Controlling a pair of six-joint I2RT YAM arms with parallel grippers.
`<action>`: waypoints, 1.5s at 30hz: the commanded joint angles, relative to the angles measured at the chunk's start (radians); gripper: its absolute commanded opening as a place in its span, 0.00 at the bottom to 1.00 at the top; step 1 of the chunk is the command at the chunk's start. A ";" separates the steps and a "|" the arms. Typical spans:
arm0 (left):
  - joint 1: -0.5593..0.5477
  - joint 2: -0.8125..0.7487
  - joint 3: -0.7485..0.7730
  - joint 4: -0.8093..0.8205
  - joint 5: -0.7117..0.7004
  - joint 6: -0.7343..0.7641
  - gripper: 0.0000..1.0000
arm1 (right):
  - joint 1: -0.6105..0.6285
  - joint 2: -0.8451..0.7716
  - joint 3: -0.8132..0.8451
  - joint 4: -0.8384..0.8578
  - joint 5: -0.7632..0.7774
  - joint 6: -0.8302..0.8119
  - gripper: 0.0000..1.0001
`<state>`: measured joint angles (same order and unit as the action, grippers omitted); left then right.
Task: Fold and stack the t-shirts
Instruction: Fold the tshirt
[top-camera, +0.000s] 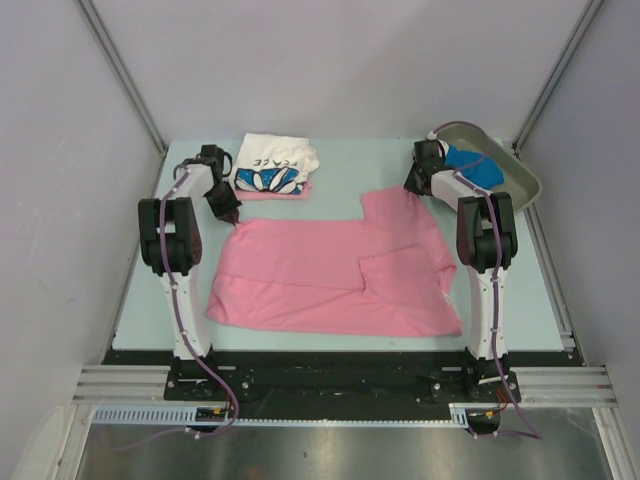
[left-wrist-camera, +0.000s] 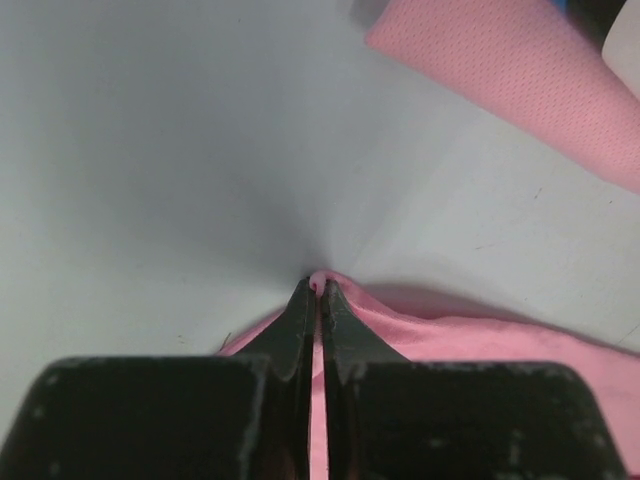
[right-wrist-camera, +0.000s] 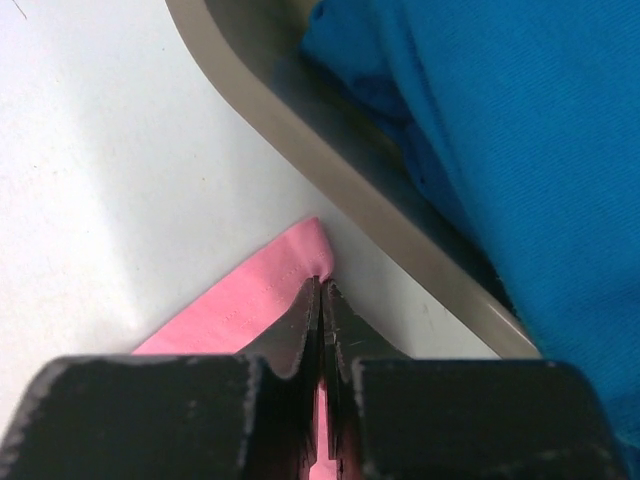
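Pinching the spread pink t-shirt (top-camera: 320, 280) by its far corners, my left gripper (left-wrist-camera: 320, 288) and right gripper (right-wrist-camera: 322, 288) both pressed together on cloth | done: white printed t-shirt (top-camera: 272, 163) stacked on folded pink one (top-camera: 280, 193), far-left bench (top-camera: 350, 165) | remaining: this fold, blue t-shirt (top-camera: 478, 170) in tray (top-camera: 524, 172).

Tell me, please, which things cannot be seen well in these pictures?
- Top view: the white printed t-shirt covers the folded pink t-shirt; only one edge shows.
- Top view: the right arm hides part of the blue t-shirt in the tray.
- Wrist views: the shut left pincer and right pincer hide the corners of the spread pink t-shirt that they grip.
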<state>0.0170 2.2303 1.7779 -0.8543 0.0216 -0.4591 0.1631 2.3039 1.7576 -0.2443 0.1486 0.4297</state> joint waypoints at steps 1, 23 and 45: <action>0.003 -0.070 -0.021 0.004 0.012 0.020 0.02 | -0.004 0.019 0.039 0.022 -0.003 -0.003 0.00; 0.026 -0.431 -0.239 0.098 0.057 0.039 0.00 | 0.036 -0.618 -0.339 0.034 0.107 -0.141 0.00; 0.041 -0.908 -0.712 0.156 0.005 0.053 0.00 | 0.115 -1.303 -0.682 -0.268 0.276 -0.112 0.00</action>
<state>0.0513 1.3891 1.1049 -0.7116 0.0608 -0.4419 0.2722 1.0794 1.0969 -0.4572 0.3847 0.2958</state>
